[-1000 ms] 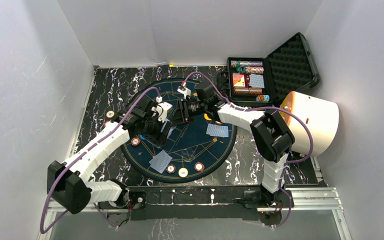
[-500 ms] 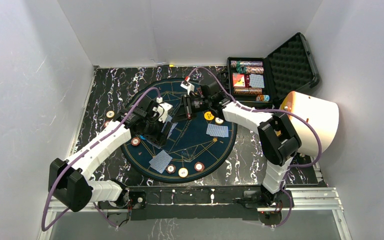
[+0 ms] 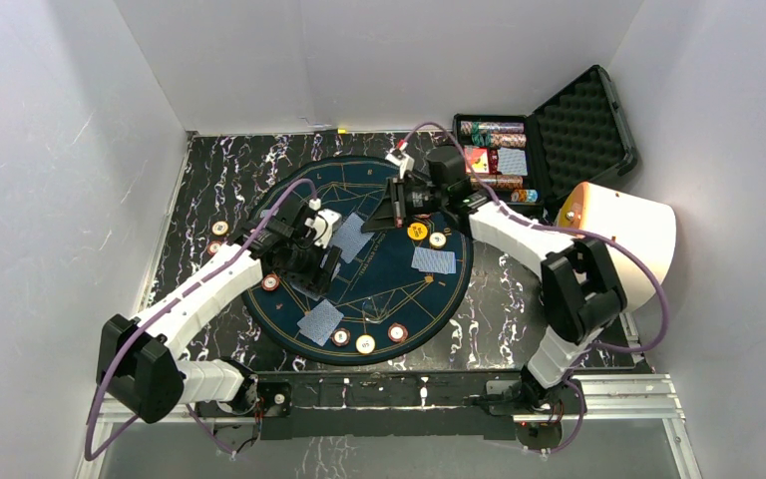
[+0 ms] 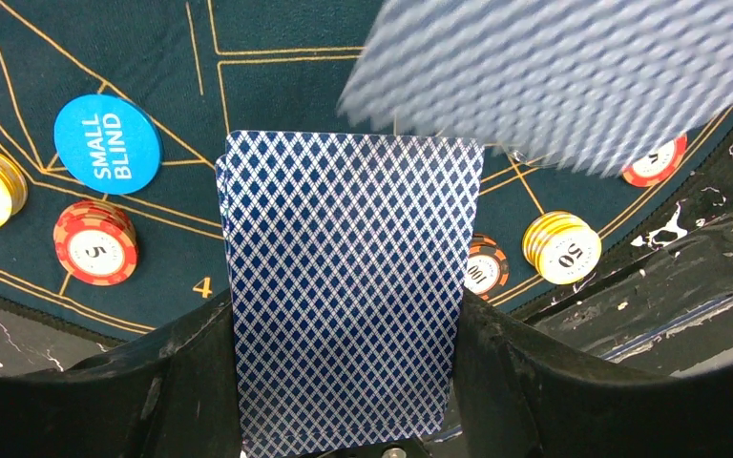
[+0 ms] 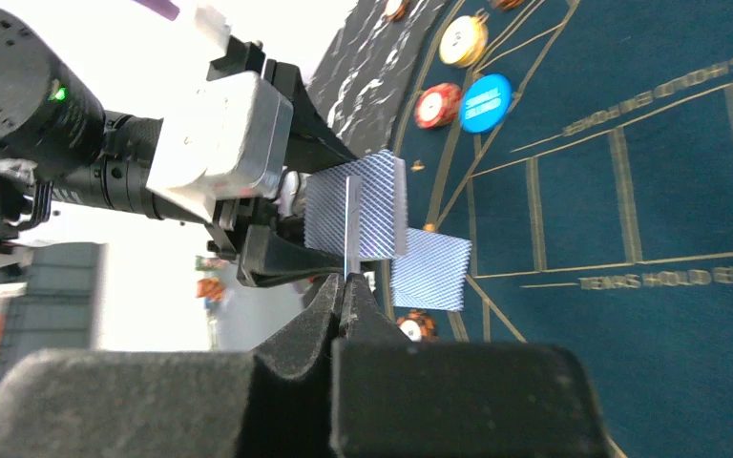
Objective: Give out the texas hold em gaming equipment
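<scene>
My left gripper (image 3: 306,262) is shut on a deck of blue-backed playing cards (image 4: 348,296), held over the left side of the round dark-blue poker mat (image 3: 379,289). My right gripper (image 3: 381,220) is shut on a single card (image 3: 352,238). That card shows edge-on in the right wrist view (image 5: 347,224) and blurred in the left wrist view (image 4: 554,76), above and beyond the deck. Face-down cards lie on the mat at the right (image 3: 434,260) and front (image 3: 320,321). A blue small-blind button (image 4: 107,143) and chip stacks (image 4: 95,241) (image 4: 560,248) sit near the mat's edge.
An open black case (image 3: 499,160) with chip rows and card boxes stands at the back right. A big white cylinder with an orange end (image 3: 623,244) lies at the right. A yellow button (image 3: 417,232) and further chips (image 3: 364,344) lie on the mat.
My right gripper has drawn back to the right, away from the left gripper, with one card from the deck in it. The left gripper has stayed nearly in place with the deck.
</scene>
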Controlling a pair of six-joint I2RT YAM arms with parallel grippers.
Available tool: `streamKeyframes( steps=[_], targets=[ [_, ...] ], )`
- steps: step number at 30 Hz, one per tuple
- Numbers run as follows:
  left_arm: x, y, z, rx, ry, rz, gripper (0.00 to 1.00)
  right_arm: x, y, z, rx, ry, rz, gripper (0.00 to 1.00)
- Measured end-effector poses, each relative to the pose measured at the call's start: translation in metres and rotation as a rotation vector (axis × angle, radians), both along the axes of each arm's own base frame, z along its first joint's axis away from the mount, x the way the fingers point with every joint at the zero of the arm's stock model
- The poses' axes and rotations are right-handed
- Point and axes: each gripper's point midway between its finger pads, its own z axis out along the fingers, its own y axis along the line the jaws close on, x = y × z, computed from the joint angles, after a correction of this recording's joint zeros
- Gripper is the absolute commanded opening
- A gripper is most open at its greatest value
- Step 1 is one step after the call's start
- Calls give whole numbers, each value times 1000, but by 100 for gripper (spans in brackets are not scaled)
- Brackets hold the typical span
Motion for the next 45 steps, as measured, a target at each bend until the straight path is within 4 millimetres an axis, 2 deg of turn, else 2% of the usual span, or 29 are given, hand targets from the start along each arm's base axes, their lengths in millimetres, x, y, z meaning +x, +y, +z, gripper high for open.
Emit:
streamKeyframes(
  steps=[3,6,8,10,13,17,20,22,27,32,41,45],
  targets=[
    [0,5,-3,0,13,36,0,6,-17,10,-1,-89,-43,0],
    [6,15,-3,1,15,100,0,12,-32,12,-17,-287,-73,0],
    [12,24,-3,4,15,147,0,5,-38,6,-24,-473,-29,0],
    [17,35,-3,11,14,196,0,-9,-40,-11,-52,-715,66,0],
    [23,48,-4,18,14,251,0,-24,-32,-34,-74,-1042,249,0],
    [28,60,-7,25,22,298,0,-36,-15,-54,-56,-1444,464,0],
    [32,66,-7,22,25,325,0,-38,1,-70,-50,-1631,591,0],
    [34,69,-6,17,23,338,0,-31,18,-83,-54,-1726,666,0],
    [35,71,-5,7,25,351,0,-25,35,-111,-66,-1886,818,0],
    [36,69,-5,-10,28,346,0,-17,59,-110,-35,-2020,898,0],
    [39,65,-3,-34,22,339,0,-41,72,-136,57,-2046,1001,0],
    [40,65,-3,-39,20,341,0,-44,72,-145,67,-2032,1019,0]
  ],
)
